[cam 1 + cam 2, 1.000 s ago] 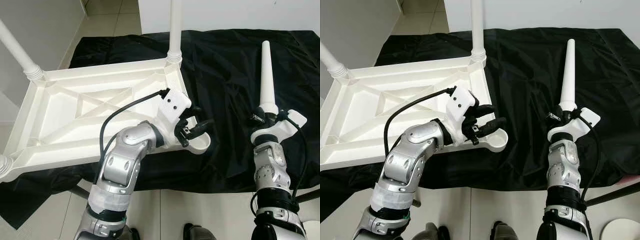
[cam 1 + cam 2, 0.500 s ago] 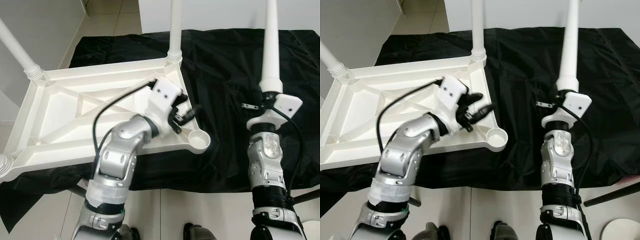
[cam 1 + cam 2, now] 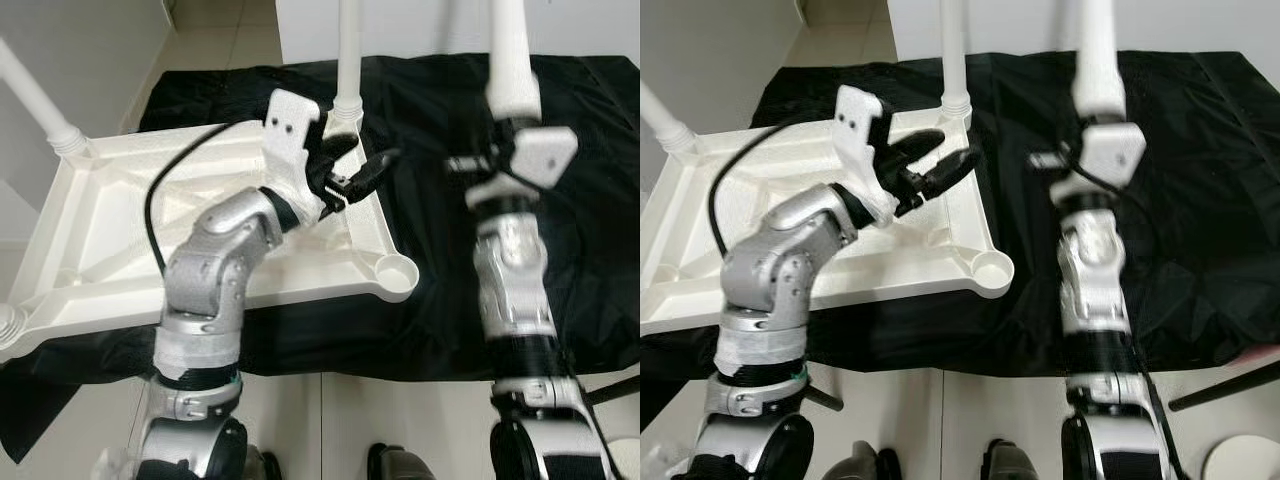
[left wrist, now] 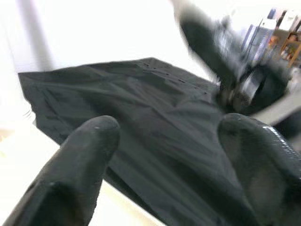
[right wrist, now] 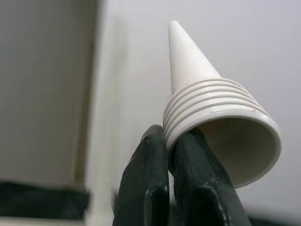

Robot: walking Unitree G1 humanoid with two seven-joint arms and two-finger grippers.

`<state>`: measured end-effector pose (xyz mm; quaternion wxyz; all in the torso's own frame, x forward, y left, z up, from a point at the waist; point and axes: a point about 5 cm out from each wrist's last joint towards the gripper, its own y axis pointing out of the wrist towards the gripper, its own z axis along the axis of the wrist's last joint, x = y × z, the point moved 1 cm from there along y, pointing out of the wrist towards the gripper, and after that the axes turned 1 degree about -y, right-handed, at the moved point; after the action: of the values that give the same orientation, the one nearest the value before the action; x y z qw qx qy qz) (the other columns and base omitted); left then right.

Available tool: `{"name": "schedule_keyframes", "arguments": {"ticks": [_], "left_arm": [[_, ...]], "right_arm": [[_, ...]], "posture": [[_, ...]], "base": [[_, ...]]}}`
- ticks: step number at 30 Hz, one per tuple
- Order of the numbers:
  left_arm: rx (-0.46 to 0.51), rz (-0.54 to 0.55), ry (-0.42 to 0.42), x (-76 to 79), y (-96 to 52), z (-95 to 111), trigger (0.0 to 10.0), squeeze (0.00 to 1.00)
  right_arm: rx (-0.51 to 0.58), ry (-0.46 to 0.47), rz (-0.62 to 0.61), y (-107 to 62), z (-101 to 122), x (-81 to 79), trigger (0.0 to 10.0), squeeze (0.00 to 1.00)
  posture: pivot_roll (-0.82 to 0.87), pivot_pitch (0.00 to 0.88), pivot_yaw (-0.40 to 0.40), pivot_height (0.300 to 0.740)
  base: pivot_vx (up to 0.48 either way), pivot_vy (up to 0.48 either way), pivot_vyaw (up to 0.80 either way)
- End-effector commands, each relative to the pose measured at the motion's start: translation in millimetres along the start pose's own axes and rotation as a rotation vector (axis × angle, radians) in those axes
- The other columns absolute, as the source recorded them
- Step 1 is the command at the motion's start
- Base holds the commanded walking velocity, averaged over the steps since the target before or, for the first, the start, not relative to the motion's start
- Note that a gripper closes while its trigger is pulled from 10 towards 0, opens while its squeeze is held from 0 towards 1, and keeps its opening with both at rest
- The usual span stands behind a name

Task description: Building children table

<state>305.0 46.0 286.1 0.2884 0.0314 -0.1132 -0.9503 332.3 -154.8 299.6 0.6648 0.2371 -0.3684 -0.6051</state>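
A crumpled black fabric sheet [image 3: 440,110] covers the counter. Pale tiled floor [image 3: 215,25] lies beyond the sheet's far edge and below its near edge.

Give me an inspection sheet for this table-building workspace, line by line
Surface: black cloth over the work area.
Job's things: white tabletop upside down, legs fitted at the far corners; empty socket at the near right corner.
Clutter: nothing seen.
Grippers: left gripper open above the tabletop; right gripper shut on table leg, held upright.
Cables: black cable on left arm.
Surroundings: tiled floor, white wall.
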Motion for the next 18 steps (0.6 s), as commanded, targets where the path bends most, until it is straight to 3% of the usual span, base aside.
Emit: {"name": "schedule_keyframes", "arguments": {"ticks": [1,5,8,15,18], "left_arm": [[-0.010,-0.151,0.014,8.6,-2.5,0,10.0,0.00],[0.007,-0.150,-0.018,7.8,1.3,5,10.0,0.00],[0.028,-0.135,-0.087,2.8,3.9,11,10.0,0.00],[0.088,-0.187,-0.194,-1.2,0.7,26,10.0,0.00],[0.087,-0.197,-0.202,-2.0,0.4,26,10.0,0.00]], "right_arm": [[0.005,-0.015,0.022,-1.7,-1,-3.0,10.0,0.00],[0.070,-0.037,0.067,7.5,11,-11.2,10.0,0.00],[0.108,-0.057,0.110,11.9,17,-18.0,10.0,0.00],[0.183,-0.111,0.185,11.3,29,-28.5,10.0,0.00],[0.189,-0.113,0.200,9.9,30,-30.3,10.0,0.00]], "posture": [[-0.08,0.089,0.065,0.740],[-0.09,0.085,0.052,0.740],[-0.11,0.079,0.040,0.740],[-0.12,0.077,0.063,0.740],[-0.12,0.071,0.070,0.740]], "base": [[0.000,0.000,0.00],[0.000,0.000,0.00],[0.000,0.000,0.00],[0.000,0.000,0.00],[0.000,0.000,0.00]]}}
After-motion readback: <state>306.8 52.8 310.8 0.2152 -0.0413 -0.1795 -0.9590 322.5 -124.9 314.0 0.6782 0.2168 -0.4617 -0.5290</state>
